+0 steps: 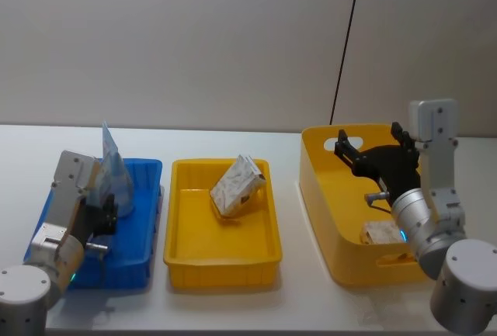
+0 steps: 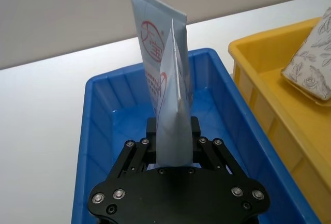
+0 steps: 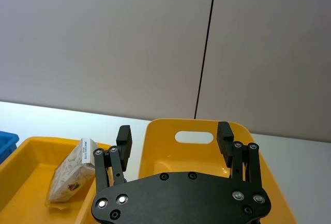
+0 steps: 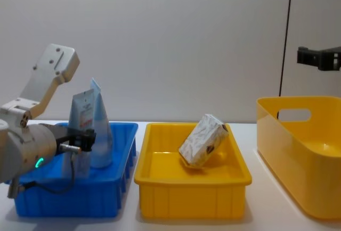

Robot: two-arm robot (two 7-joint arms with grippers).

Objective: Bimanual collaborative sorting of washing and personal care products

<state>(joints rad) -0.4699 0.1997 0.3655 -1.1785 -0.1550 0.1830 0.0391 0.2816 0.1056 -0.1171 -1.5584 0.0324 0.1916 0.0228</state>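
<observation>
Item: left fingers (image 2: 150, 131), clenched on the lower end of a pale-blue pouch (image 2: 173, 105) and holding it upright inside the blue tray (image 2: 98, 131), likely so that it can be lifted out, with the second pouch (image 2: 150, 43) just behind. The tray walls are near on either side, so your way out is upward. Item: right fingers (image 3: 124, 137), spread and empty, above the yellow tub (image 1: 326, 196), where a wrapped block (image 1: 379, 233) lies. Another wrapped block (image 1: 237, 186) leans in the yellow tray (image 1: 221, 262) between tray and tub. You have open surface (image 1: 233, 305) in front.

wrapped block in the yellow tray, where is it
Head view, centre: the wrapped block leans tilted in the yellow tray, between the blue tray (left) and the yellow tub (right).
</observation>
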